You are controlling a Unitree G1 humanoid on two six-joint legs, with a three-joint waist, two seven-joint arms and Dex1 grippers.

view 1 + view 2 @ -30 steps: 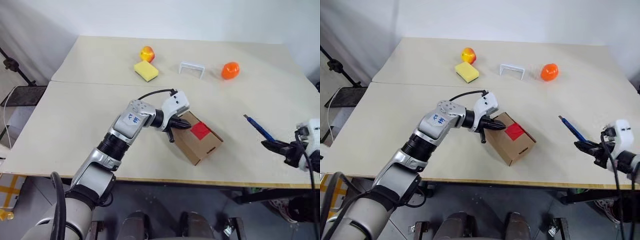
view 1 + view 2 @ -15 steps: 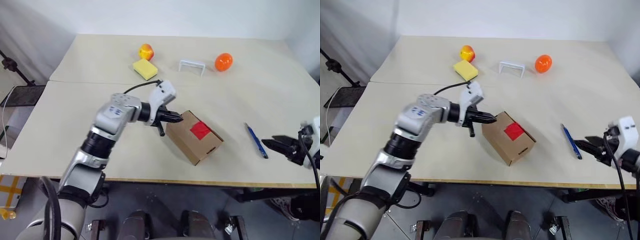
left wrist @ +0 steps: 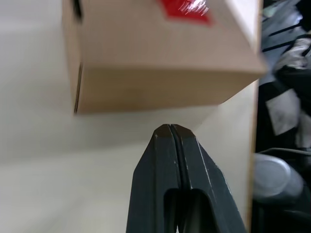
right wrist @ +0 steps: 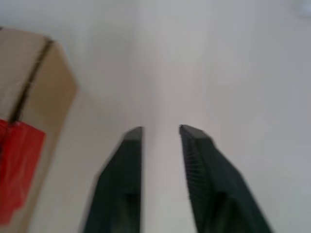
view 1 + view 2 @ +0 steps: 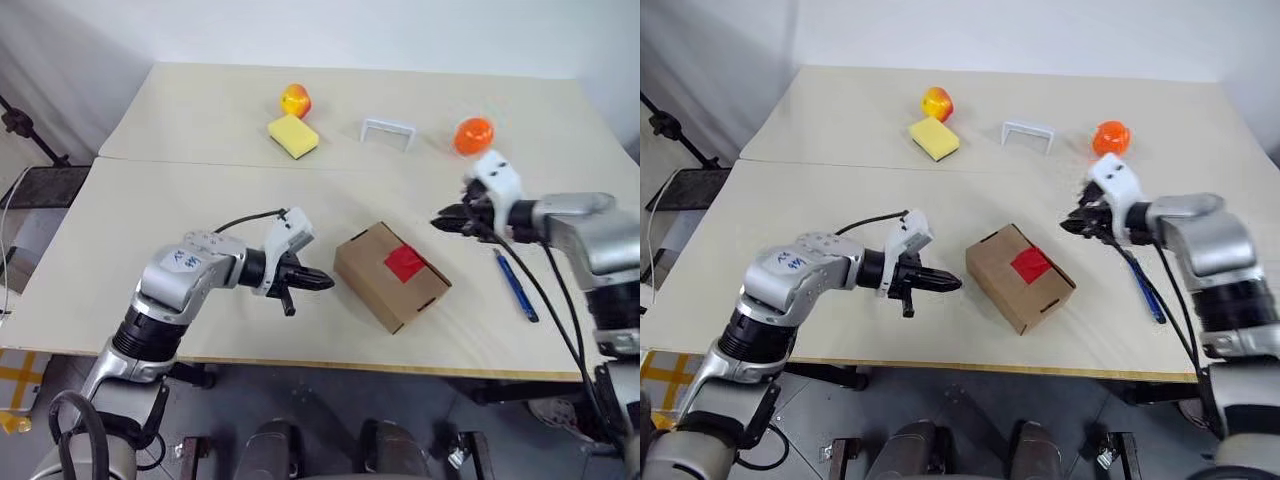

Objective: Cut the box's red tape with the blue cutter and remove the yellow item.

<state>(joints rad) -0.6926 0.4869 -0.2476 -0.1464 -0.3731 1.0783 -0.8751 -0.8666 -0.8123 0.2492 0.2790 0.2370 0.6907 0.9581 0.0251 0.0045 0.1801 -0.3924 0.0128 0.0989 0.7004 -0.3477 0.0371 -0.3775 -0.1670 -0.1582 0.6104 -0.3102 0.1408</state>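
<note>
The box (image 5: 391,274) sits near the front edge of the table (image 5: 150,220), at the lower centre of the head view, its flaps shut. The red tape (image 5: 404,263) has been cut along the top seam. The yellow item cannot be seen; it is presumably inside the closed box.

To the lower left of centre, the left gripper (image 5: 318,282) points at the box's near side with its fingers pressed together and nothing between them. The tip stands just short of the cardboard, not touching it.

At the lower right, the blue cutter (image 5: 515,284) lies flat on the table, well apart from the box and in no grip.

Above it, right of centre, the right gripper (image 5: 443,221) hovers over bare table beyond the box's far corner. Its fingers (image 4: 127,174) stand slightly parted and hold nothing.

At the far edge lie a yellow sponge (image 5: 293,136), a yellow-red apple (image 5: 294,100), a white bracket (image 5: 387,132) and an orange fruit (image 5: 473,135), none of them concerned.

Assessment: the cutting step is done. The next move calls for the right gripper to go to the box and open its lid, while the left steadies the box.
</note>
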